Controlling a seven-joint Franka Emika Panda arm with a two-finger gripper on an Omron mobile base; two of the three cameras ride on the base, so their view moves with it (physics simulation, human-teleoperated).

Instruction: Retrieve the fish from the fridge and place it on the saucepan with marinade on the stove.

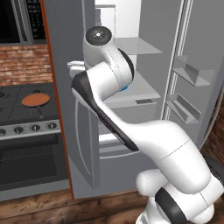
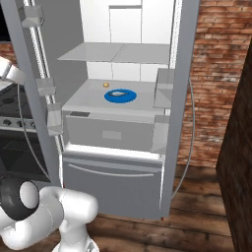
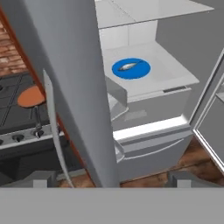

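Observation:
The fridge stands with both doors open. Inside, on its middle shelf, the small silver fish lies on a blue round plate; the hand view has the fish on its plate at upper centre. The saucepan sits on the stove to the left, its reddish-brown marinade a flat disc. My gripper is open and holds nothing. It hangs outside the fridge, near the edge of the left door, well short of the fish.
A tiny yellow-orange lump lies behind the plate. The open left door with its long handle stands between stove and fridge interior. The right door's shelves jut out on the right. A drawer sits below the shelf.

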